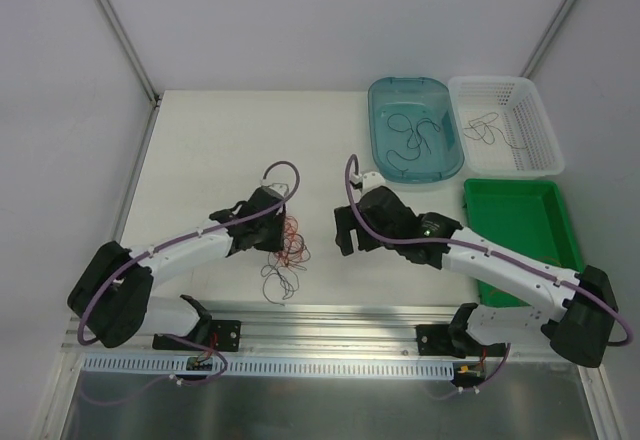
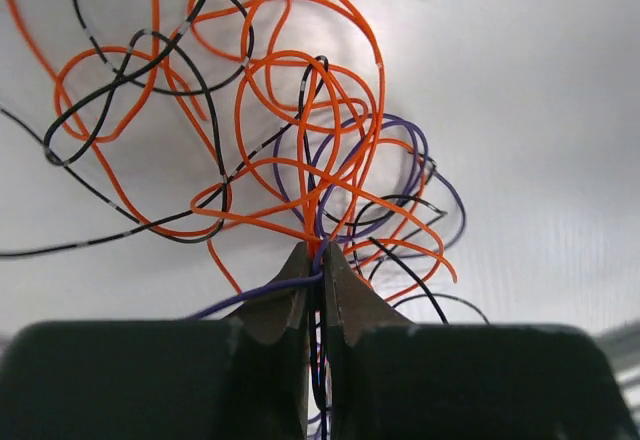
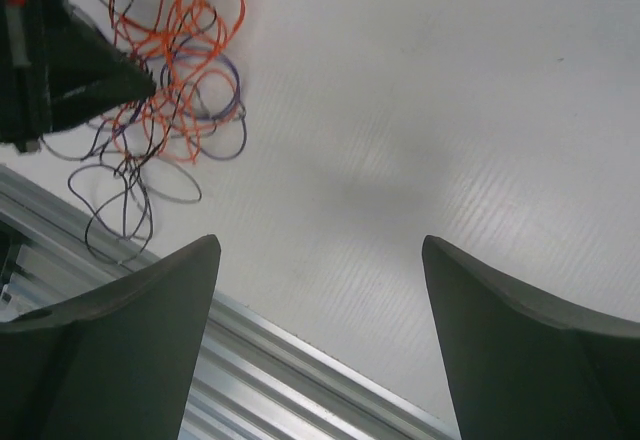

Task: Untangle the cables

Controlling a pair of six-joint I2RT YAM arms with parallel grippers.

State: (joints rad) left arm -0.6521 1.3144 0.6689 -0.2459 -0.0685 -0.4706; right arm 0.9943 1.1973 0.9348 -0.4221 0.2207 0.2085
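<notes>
The left gripper (image 2: 315,260) is nearest: its jaws are pressed together on a few strands of the cables (image 2: 310,195), orange and purple ones passing between the tips. The tangle lies on the table (image 1: 200,140) near the front edge, a little left of the middle. To its right, the right gripper (image 3: 320,245) hovers with jaws spread wide and holds nothing. At the back right corner stand a tub (image 1: 380,95) and a basket (image 1: 540,110), each with some wire inside. The step in hand seems to be drawing strands out of the tangle. Next, I think, the left arm must lift slowly while the right gripper pins the rest
</notes>
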